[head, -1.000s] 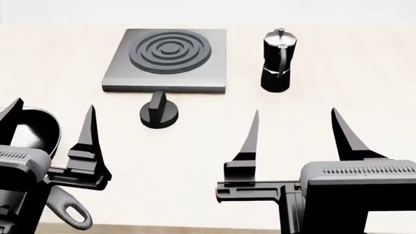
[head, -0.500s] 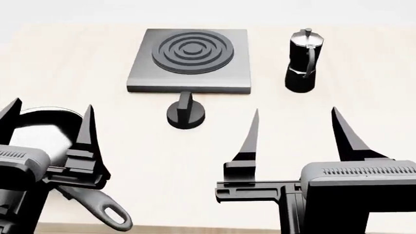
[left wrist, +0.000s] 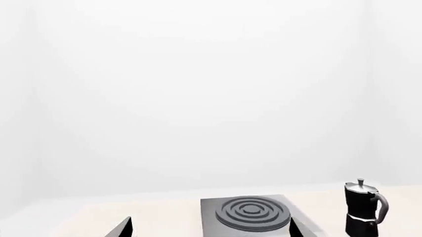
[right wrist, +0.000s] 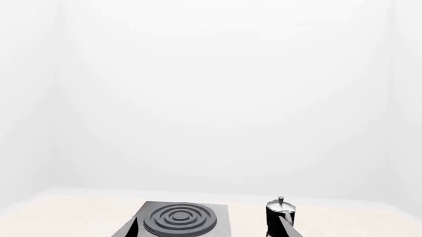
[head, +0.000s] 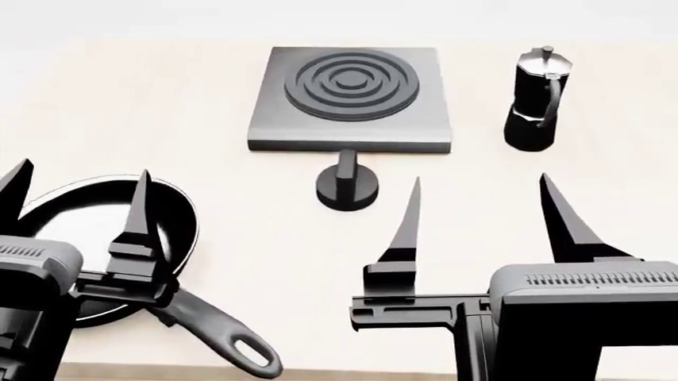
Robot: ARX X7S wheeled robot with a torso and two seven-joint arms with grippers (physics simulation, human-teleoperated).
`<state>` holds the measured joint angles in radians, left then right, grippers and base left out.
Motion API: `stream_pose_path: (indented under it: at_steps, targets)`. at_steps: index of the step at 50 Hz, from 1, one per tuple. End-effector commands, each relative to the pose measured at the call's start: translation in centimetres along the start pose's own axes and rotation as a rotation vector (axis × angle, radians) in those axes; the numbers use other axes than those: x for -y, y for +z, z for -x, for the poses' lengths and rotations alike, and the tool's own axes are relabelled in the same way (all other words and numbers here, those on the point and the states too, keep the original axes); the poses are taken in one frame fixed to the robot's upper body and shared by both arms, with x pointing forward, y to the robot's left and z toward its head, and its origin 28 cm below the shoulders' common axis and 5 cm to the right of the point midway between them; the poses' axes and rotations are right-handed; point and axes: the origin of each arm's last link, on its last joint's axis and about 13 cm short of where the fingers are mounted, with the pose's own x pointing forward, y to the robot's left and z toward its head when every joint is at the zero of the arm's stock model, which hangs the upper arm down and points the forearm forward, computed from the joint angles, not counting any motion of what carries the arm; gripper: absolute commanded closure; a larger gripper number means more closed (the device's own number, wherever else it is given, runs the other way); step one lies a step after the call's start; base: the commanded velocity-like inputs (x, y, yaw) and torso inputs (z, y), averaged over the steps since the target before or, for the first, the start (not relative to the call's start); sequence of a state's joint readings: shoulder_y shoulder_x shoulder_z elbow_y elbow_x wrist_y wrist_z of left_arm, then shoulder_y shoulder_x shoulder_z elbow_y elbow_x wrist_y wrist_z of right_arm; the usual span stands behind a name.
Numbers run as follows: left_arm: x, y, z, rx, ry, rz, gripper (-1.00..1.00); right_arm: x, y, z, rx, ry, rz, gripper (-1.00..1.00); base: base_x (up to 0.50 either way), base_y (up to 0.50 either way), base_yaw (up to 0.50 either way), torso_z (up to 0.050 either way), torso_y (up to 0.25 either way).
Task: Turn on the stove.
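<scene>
The stove (head: pixel 352 99) is a flat grey square slab with dark concentric rings, at the far middle of the table. Its round black finned knob (head: pixel 347 187) stands on the table just in front of the slab. The stove also shows in the left wrist view (left wrist: pixel 250 215) and the right wrist view (right wrist: pixel 179 219). My left gripper (head: pixel 75 198) is open and empty, above the frying pan at the near left. My right gripper (head: pixel 482 208) is open and empty, near and to the right of the knob, apart from it.
A black frying pan (head: pixel 180 226) lies at the near left, handle pointing to the near edge. A black moka pot (head: pixel 535 99) stands right of the stove, also in the left wrist view (left wrist: pixel 362 207) and the right wrist view (right wrist: pixel 280 217). The table (head: pixel 159 119) is pale wood.
The view has shifted left, so the stove, knob, moka pot and pan all sit further right in the picture. More of the pan shows. Both grippers keep their places in the frame.
</scene>
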<state>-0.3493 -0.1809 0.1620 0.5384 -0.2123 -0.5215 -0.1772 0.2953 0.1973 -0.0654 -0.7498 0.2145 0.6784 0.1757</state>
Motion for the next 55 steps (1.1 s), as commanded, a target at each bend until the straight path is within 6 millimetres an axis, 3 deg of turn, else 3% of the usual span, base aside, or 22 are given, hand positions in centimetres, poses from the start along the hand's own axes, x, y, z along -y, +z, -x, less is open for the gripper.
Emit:
stream_pose_path:
  at_steps: [1, 36, 55]
  targets:
    - [0.03, 0.05, 0.04, 0.001, -0.001, -0.004, -1.0, 0.01, -0.03, 0.0, 0.001, 0.001, 0.003, -1.0, 0.0, 0.2, 0.0, 0.0, 0.0]
    - [0.01, -0.04, 0.0, 0.001, 0.003, -0.014, -1.0, -0.13, -0.09, -0.05, 0.002, 0.011, 0.013, -1.0, 0.0, 0.2, 0.0, 0.0, 0.0]
    - [0.03, 0.03, -0.01, 0.001, 0.002, -0.013, -1.0, -0.21, -0.3, -0.09, 0.002, 0.022, 0.035, -1.0, 0.0, 0.0, 0.0, 0.0, 0.0]
